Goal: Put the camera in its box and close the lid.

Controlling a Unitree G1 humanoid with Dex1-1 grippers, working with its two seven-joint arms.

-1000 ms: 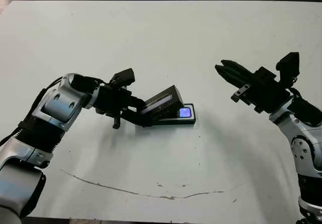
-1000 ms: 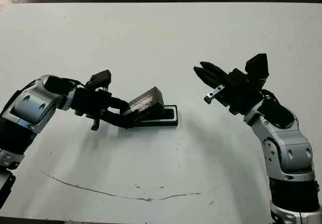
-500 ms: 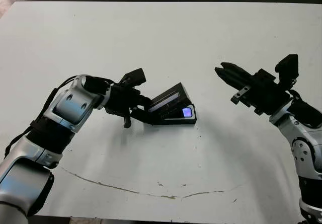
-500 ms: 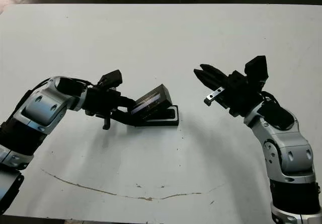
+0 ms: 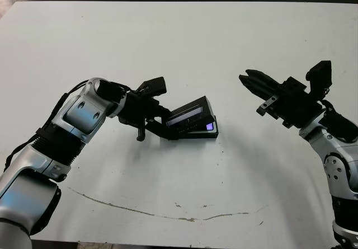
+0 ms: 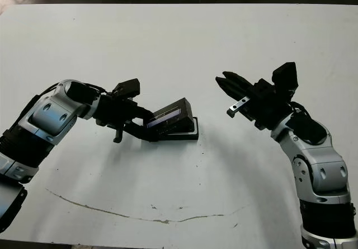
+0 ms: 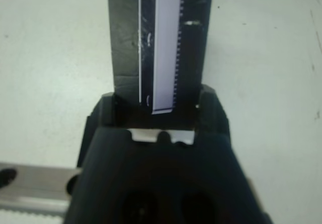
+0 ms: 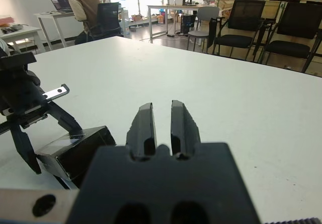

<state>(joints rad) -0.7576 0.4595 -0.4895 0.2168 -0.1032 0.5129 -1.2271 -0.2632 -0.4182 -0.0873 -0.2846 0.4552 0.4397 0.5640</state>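
Two pincers work a white table (image 5: pixel 179 42): the left pincer (image 5: pixel 168 127) clamps the lid (image 5: pixel 190 114), tilted over the box (image 5: pixel 197 134) at mid-table. The camera (image 5: pixel 209 126) glints bluish inside. The right pincer (image 5: pixel 249 80) hovers well apart, fingers nearly together, empty. A person sits beyond the table.

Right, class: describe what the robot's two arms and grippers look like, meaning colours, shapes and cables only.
Both arms have rounded silver-grey shells joined by black ribbed segments. A thin black cable loops along the left arm. The left gripper and right gripper are matt black, each with two tapered fingers and a small silver bracket.
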